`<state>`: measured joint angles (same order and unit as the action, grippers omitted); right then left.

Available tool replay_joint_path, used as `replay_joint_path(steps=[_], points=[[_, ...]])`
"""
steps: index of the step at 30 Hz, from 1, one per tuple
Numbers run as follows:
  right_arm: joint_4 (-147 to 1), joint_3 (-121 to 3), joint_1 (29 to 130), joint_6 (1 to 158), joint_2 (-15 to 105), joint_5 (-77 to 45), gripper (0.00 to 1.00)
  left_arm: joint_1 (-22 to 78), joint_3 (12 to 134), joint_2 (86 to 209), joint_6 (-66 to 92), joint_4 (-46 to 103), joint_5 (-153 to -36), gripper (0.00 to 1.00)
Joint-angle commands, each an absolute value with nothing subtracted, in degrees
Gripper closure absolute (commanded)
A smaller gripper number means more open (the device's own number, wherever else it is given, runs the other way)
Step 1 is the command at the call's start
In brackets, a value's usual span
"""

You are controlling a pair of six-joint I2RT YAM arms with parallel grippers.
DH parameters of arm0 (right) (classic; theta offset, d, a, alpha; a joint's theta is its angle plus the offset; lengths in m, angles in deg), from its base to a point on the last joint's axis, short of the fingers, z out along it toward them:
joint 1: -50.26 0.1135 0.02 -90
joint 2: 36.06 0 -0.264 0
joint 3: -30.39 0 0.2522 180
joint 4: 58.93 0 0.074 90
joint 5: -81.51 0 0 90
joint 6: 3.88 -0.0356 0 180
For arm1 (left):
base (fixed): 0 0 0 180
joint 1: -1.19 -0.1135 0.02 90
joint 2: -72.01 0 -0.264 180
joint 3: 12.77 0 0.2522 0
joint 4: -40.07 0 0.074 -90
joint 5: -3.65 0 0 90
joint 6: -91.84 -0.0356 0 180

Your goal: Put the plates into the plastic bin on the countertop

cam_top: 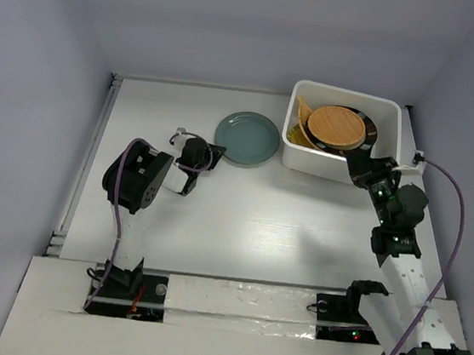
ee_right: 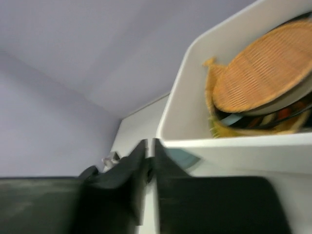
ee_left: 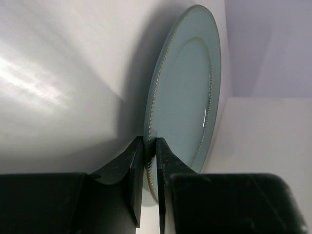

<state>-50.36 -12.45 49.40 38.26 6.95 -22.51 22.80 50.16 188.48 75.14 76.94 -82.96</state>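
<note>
Partly hidden: under the round orange plate (cam_top: 337, 125) topping the stack in the plastic bin (cam_top: 338, 168), the other dishes show only as slivers. These are the black-rimmed plate (cam_top: 371, 131) at its right, the orange leaf-shaped plate (cam_top: 301, 108) at its left, and a yellow plate (cam_top: 294, 136) at lower left. How many lie beneath cannot be told.
Cut off: the right wrist view is blurred and crops the bin at its right edge. In the left wrist view the near rim of the grey-teal plate (ee_left: 187, 97) disappears behind the black fingers.
Hard to make out: a teal patch (ee_right: 184, 157) sits below the bin's rim in the right wrist view, and what it belongs to is unclear.
Left arm (cam_top: 138, 179): rises from the lower left of the overhead view, folds at the elbow and reaches toward centre. The wrist is rolled so that the countertop (cam_top: 249, 222) stands on edge in its camera.
Left gripper (ee_left: 150, 155): pinching the grey-teal plate's rim, one finger on each face.
Plate's place: upper centre of the overhead view, on the countertop, left of the bin and apart from it. Whether the gripped edge is raised cannot be told.
Right arm (cam_top: 399, 222): stretches from the lower right up to the bin's near wall.
Right gripper (ee_right: 150, 155): fingers pressed almost together, nothing seen between them, tips at the middle of the bin's near rim.
Bin's place: upper right of the overhead view, in the corner of the lavender walls (cam_top: 263, 26).
</note>
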Motion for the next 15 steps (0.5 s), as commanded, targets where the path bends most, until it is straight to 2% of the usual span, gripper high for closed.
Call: replay_joint_path(steps=[1,3,6,9,10,12,13,15], points=[[-50.62,-14.39,56.91,40.50,8.32,-24.15,0.93,21.93,43.73,181.89,74.53,86.51,-82.05,1.00],[-51.77,-14.92,65.67,42.25,10.16,-21.42,0.98,21.93,40.12,177.24,73.65,89.57,-81.27,1.00],[-46.34,-12.47,73.52,39.90,15.87,-18.25,0.98,21.41,32.30,170.47,72.78,93.00,-80.64,1.00],[-38.52,-9.48,78.19,35.87,23.60,-16.06,0.76,21.41,25.62,164.75,71.89,95.03,-81.69,1.00],[-36.93,-9.04,81.60,34.98,25.62,-13.44,0.56,21.41,22.47,163.43,71.72,95.48,-82.31,1.00],[-32.27,-8.07,84.79,31.65,31.69,-10.44,0.38,21.41,19.38,160.18,71.89,97.22,-83.71,1.00],[-30.69,-7.89,86.02,30.32,33.88,-8.68,0.25,21.41,16.32,159.21,72.07,98.02,-84.33,1.00],[-25.94,-7.02,88.66,25.42,40.03,-6.30,0.15,21.41,13.75,156.75,73.20,99.86,-86.08,1.00]])
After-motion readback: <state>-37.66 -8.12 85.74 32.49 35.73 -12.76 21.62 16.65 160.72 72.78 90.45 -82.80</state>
